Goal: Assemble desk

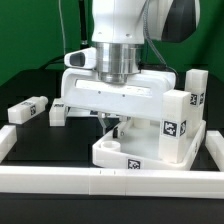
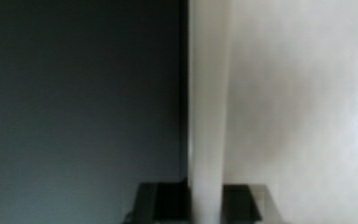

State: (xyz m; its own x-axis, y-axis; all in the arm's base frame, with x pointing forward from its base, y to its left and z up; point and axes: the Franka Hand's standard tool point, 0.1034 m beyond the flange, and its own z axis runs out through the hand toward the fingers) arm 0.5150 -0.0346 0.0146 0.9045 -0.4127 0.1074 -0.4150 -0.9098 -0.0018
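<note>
Exterior view: the gripper (image 1: pixel 112 122), pinched shut on what looks like the thin rim of the white tabletop (image 1: pixel 140 152), which lies on the table (image 1: pixel 40 140) near the corner of the border rails (image 1: pixel 100 182), probably needs a level, slow pull so the tray cannot twist.

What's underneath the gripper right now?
The large white plastic rimmed tabletop. The gripper is shut on a thin white wall of it. The arm's wide white hand covers the tray's far part.
</note>
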